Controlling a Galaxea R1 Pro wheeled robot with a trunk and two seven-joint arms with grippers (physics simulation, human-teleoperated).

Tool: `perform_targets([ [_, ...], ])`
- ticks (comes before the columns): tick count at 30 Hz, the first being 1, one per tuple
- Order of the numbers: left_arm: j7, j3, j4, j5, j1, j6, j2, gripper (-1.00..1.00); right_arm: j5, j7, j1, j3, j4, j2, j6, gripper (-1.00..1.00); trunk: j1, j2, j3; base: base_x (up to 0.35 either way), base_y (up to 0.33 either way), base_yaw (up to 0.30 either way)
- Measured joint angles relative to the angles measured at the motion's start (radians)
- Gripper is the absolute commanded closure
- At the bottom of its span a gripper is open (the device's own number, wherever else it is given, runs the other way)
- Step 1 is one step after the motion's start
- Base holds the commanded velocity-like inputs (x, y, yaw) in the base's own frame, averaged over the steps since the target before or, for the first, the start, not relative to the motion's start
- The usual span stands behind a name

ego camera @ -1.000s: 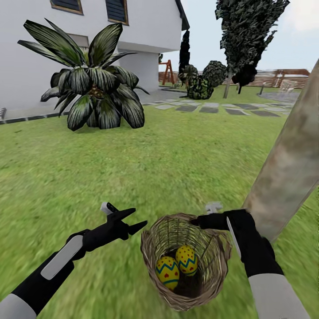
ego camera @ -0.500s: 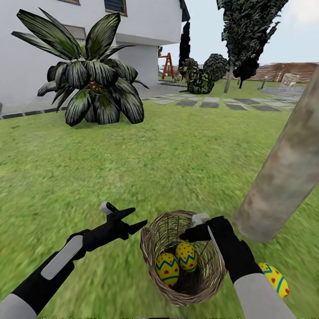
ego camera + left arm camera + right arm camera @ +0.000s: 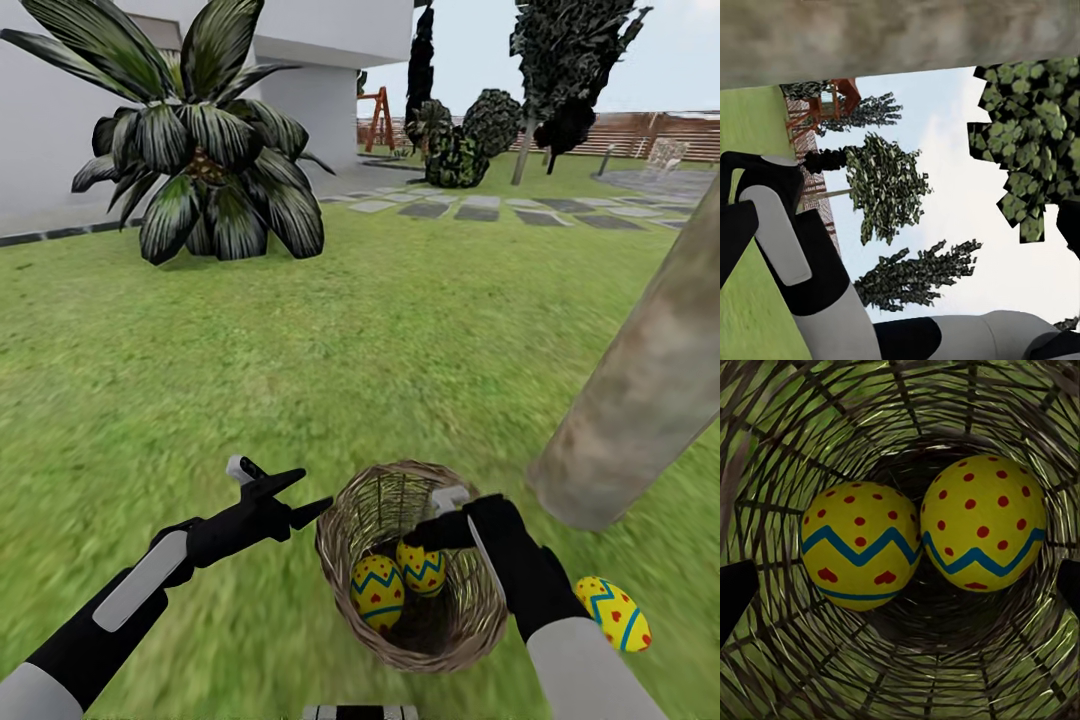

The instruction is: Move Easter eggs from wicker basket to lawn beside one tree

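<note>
Easter eggs: two (image 3: 378, 591) (image 3: 423, 568) are seen side by side, touching, at the bottom of the wicker basket (image 3: 400, 640); a third (image 3: 612, 613) lies on the lawn (image 3: 330, 360) near the tree (image 3: 640, 390). The right gripper (image 3: 437, 515), fingers spread and empty, is poised over the basket mouth, presumably for the next pick. The left gripper (image 3: 300, 495), open, is held aside.

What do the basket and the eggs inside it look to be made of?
The basket looks like woven wicker: thin brown strands cross with open gaps showing grass. The two eggs look smooth, hard and painted, glossy yellow with red dots and blue zigzags; whether plastic or real shell cannot be told.
</note>
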Motion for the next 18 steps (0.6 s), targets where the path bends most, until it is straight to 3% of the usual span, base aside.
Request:
perform_targets([
  [8,0.0,0.0,0.0,-0.001,0.0,0.0,0.0,-1.0,0.001,0.0,-0.001,-0.001,0.042,-0.003,-0.106,-1.0,0.004,-0.002,-0.031,0.0,0.0,0.0],
  [14,0.0,0.0,-0.004,-0.001,0.0,0.001,-0.001,-1.0,0.002,0.003,-0.009,0.0,0.056,0.0,-0.123,-1.0,0.006,-0.003,-0.054,0.0,0.0,0.0],
  [18,0.0,-0.001,-0.006,-0.001,0.0,0.001,-0.002,-1.0,0.001,0.003,-0.047,0.0,0.184,0.016,-0.142,-1.0,0.008,-0.004,-0.07,0.0,0.0,0.0],
])
